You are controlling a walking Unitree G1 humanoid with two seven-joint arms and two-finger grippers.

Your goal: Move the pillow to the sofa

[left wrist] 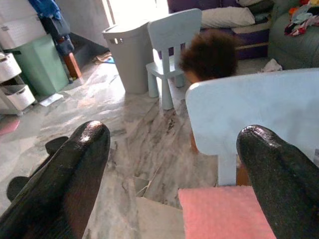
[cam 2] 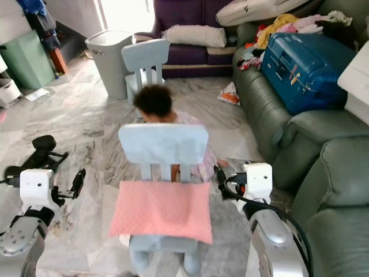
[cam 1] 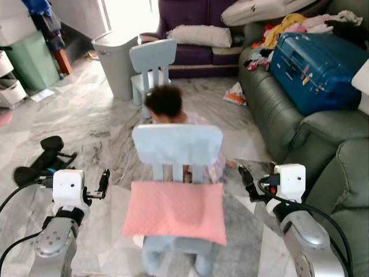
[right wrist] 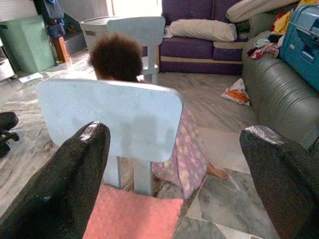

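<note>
Pillow (cam 1: 176,210) on small chair (cam 1: 177,151); person (cam 1: 167,104) behind chair; sofa (cam 1: 288,115) right, suitcase (cam 1: 314,63) on it; bin (cam 1: 115,57) far left.

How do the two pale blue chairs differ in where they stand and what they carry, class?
The near chair stands between the left gripper and right gripper; the far chair stands beside the grey bin.
The near chair carries the pink pillow on its seat; the far chair's seat is bare.
A person crouches right behind the near chair, between it and the far one.
Both look the same pale blue child's design.
</note>
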